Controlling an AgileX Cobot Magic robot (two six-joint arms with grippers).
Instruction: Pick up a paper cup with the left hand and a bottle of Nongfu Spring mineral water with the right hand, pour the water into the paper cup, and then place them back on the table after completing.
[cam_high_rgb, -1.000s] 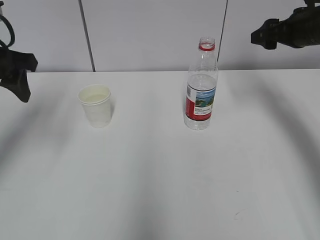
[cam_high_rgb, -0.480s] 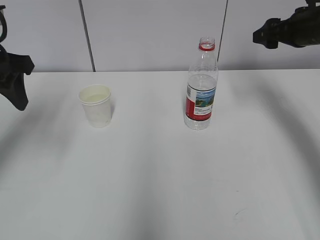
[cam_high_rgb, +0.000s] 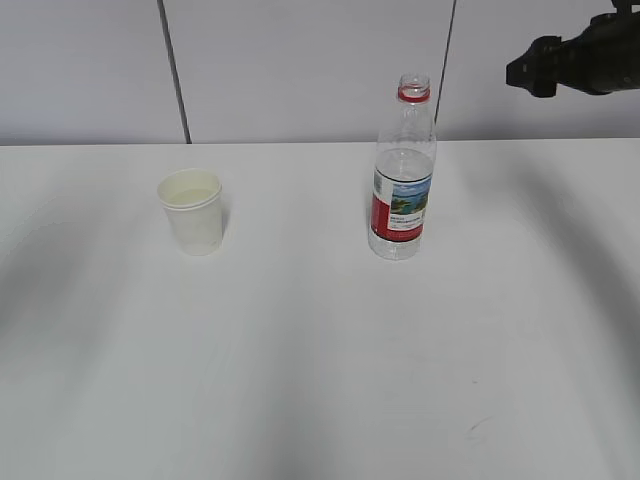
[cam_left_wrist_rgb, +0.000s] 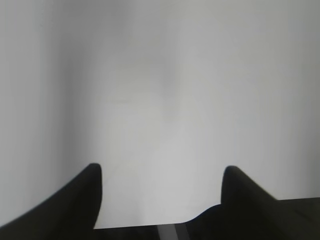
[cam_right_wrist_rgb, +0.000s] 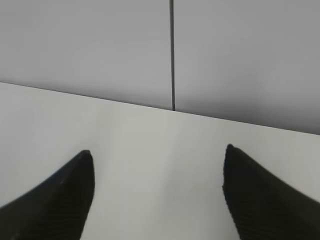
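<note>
Paper cup (cam_high_rgb: 191, 210), white and holding clear water, stands on the plain white table (cam_high_rgb: 320, 380) at 9 o'clock of the uncapped red-labelled plastic water bottle (cam_high_rgb: 402, 170), well apart. Left gripper (cam_left_wrist_rgb: 160, 172) is part open and right gripper (cam_right_wrist_rgb: 157, 155) gapes wide, both holding nothing.

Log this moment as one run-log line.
paper cup: on table, upright | bottle: upright, uncapped | left gripper: part open, empty | right gripper: open, empty

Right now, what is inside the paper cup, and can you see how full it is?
The paper cup stands upright on the table. Its pale inside looks to hold some clear water, but the level is hard to judge; the opaque wall hides the bottom.
</note>
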